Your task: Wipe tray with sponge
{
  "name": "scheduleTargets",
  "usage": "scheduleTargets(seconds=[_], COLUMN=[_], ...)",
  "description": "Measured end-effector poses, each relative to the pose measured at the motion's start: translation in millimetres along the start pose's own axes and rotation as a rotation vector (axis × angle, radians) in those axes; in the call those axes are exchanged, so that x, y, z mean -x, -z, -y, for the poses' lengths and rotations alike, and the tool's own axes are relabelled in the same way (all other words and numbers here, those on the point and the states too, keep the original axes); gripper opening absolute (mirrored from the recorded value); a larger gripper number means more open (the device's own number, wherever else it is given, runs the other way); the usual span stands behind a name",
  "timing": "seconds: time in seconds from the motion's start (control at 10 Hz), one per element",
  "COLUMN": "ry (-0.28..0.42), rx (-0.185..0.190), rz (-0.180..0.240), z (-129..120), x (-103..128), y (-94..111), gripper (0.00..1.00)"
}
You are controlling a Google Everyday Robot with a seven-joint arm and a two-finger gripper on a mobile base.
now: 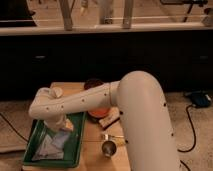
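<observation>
The dark-green tray (33, 139) lies on the left part of the wooden table. A pale grey-blue folded cloth (51, 145) lies inside it. My gripper (62, 125) hangs from the bent white arm (75, 102) and sits low over the tray's far right part, just above the cloth's upper edge. I cannot make out the small blue-grey sponge apart from the gripper and the cloth. It may be under the gripper.
An orange bowl (96, 111) and a dark bowl (93, 83) stand right of the tray, partly behind the arm. A tan object (109, 120), a metal cup (108, 148) and a utensil (116, 136) lie near the table's front. A dark counter wall stands behind.
</observation>
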Motion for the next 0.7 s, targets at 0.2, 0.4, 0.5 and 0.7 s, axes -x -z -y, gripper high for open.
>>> scheduleTargets(seconds=[0.2,0.4,0.5,0.7], ry=[-0.019,-0.030,-0.038,-0.054], rx=[-0.016,-0.036,-0.037,-0.039], rz=[-0.013,-0.023,-0.024,-0.030], z=[-13,-18,-24,-34], x=[-10,-18,-23,-43], y=[-7,-13,-16,-24], gripper=[0.05,0.05,0.05,0.05])
